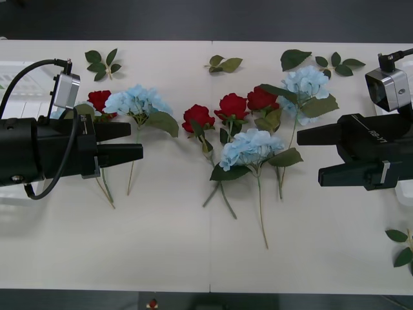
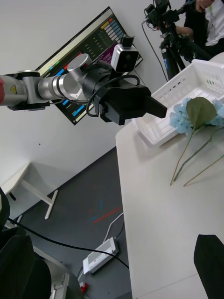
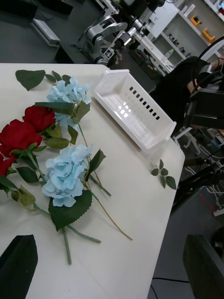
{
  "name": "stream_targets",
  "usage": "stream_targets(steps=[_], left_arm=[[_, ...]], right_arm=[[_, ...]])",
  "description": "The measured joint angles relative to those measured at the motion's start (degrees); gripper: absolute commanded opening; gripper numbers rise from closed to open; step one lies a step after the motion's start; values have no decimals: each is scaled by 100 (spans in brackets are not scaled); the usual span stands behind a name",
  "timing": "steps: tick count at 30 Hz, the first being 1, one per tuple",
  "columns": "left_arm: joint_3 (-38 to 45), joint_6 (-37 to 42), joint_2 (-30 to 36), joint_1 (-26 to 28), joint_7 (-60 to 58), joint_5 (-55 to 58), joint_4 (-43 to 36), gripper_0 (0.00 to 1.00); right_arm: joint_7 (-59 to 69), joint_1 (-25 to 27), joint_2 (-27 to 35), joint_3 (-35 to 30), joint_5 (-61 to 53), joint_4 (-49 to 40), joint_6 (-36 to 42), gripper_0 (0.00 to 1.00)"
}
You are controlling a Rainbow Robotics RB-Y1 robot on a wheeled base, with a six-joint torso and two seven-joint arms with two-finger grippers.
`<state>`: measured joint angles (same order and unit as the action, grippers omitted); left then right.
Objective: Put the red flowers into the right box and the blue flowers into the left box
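Several red flowers lie on the white table: one rose (image 1: 99, 100) at the left and three (image 1: 198, 116) (image 1: 232, 105) (image 1: 261, 98) in the middle. Four blue flowers lie among them (image 1: 137, 100) (image 1: 250, 147) (image 1: 306, 82). My left gripper (image 1: 135, 142) is open, its black fingers over the stems of the leftmost rose and blue cluster. My right gripper (image 1: 308, 157) is open too, just right of the middle bunch. The left box (image 1: 19, 84) sits behind my left arm. The right box (image 3: 133, 110) stands by the table's right end.
Loose green leaf sprigs lie along the far edge (image 1: 103, 63) (image 1: 222, 63) (image 1: 339, 63) and at the near right corner (image 1: 403, 245). The near half of the table is mostly bare. Camera tripods and a monitor (image 2: 88, 42) stand beyond the left end.
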<state>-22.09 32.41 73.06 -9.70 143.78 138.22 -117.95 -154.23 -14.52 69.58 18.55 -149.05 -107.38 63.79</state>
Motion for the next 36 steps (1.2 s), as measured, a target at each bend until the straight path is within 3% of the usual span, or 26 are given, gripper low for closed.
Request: stream_targets(steps=[6,12,17,24,30,33,36], left_arm=[[-157,52,-304,355,0,-1,143,90],[-67,102,-282,348,0,418,189,90],[106,102,207,113,0,925,361,90],[106,103,386,-433,-363,1076,1539,90],[106,157,227,-713,-1955,28,2085,90],[106,449,13,-842,-3052,-687,2263,90],[106,957,-161,-1000,-3381,-1489,2450,90]], right_arm=[[0,3,0,0,0,-1,0,100],[0,3,0,0,0,-1,0,100],[0,3,0,0,0,-1,0,100],[0,154,0,85,0,2,-16,100],[0,197,1,89,156,4,-272,100],[0,197,1,82,514,4,-478,100],[0,173,1,81,1141,2,-882,100]])
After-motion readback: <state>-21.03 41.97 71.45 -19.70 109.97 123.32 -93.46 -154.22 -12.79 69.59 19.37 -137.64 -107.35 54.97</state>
